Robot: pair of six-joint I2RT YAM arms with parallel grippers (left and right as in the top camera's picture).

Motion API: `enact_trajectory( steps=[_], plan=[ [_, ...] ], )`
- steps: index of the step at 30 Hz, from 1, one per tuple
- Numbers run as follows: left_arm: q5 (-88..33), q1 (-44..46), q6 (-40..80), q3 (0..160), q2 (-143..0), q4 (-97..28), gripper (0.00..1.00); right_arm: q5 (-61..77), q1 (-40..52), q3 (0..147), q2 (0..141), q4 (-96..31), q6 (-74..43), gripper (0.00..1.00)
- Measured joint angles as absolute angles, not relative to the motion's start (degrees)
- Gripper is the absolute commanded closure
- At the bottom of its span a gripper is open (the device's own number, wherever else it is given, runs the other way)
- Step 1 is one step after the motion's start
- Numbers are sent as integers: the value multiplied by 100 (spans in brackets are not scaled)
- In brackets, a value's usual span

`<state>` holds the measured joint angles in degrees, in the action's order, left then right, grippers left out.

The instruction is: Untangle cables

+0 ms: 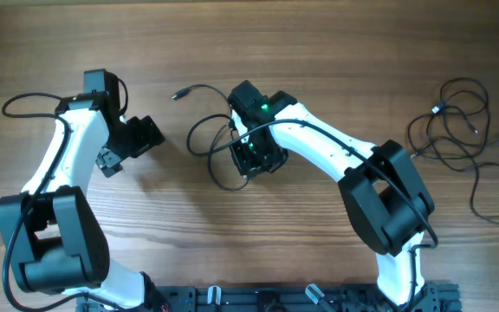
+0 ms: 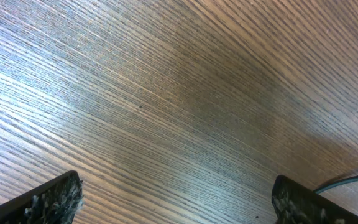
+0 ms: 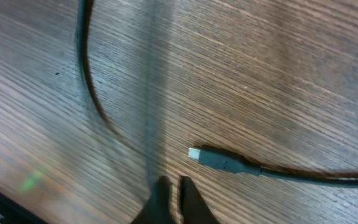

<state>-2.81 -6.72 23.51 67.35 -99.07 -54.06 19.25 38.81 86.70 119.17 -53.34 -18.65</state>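
Observation:
One thin black cable (image 1: 204,130) lies in a loose loop at the table's middle, its plug end (image 1: 178,94) pointing left. A second bunch of thin cables (image 1: 462,130) lies in loose loops at the far right. My right gripper (image 1: 254,156) hangs over the middle loop, its fingers (image 3: 171,186) nearly shut on the thin cable. In the right wrist view a plug (image 3: 219,160) lies on the wood just ahead of the fingertips, and a cable strand (image 3: 86,68) curves at the upper left. My left gripper (image 1: 128,147) is wide open and empty over bare wood (image 2: 176,193), left of the loop.
A thicker black cable (image 1: 24,104) belonging to the left arm loops at the far left. A thin strand (image 2: 353,180) shows by the left gripper's right finger. The arm bases stand along the front edge (image 1: 275,299).

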Motion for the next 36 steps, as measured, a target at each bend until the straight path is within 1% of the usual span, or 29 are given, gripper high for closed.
enact_trajectory(
  steps=[3, 6, 12, 16, 19, 23, 25, 27, 36],
  plan=[
    [-281, -672, 2351, 6735, -9907, -5430, 0, 1925, 3863, 8670, 11920, -5363, -1883, 96],
    [-281, -672, 2351, 6735, -9907, -5443, 0, 1896, 3697, 8805, 11920, -5793, -1885, 96],
    [-283, -672, 2351, 6735, -9907, -5492, 0, 858, 2510, 10368, 11843, -7330, -1673, 96],
    [-281, -672, 2351, 6735, -9907, -5492, 0, -521, 1203, 12014, 11559, -8106, -1463, 96],
    [-281, -672, 2351, 6735, -9907, -5492, 0, -1203, 58, 13611, 11367, -8064, -1262, 96],
    [-283, -672, 2351, 6735, -9907, -5494, 0, -1146, -923, 14844, 11231, -7870, -1352, 96],
    [-283, -672, 2351, 6735, -9907, -5494, 0, -932, -1420, 15155, 11087, -7843, -1546, 96],
    [-283, -672, 2351, 6735, -9907, -5494, 0, -812, -1597, 15187, 11045, -7876, -1649, 96],
    [-283, -672, 2351, 6735, -9907, -5509, 0, -598, -1634, 15187, 11067, -8147, -1706, 96]
  ],
)
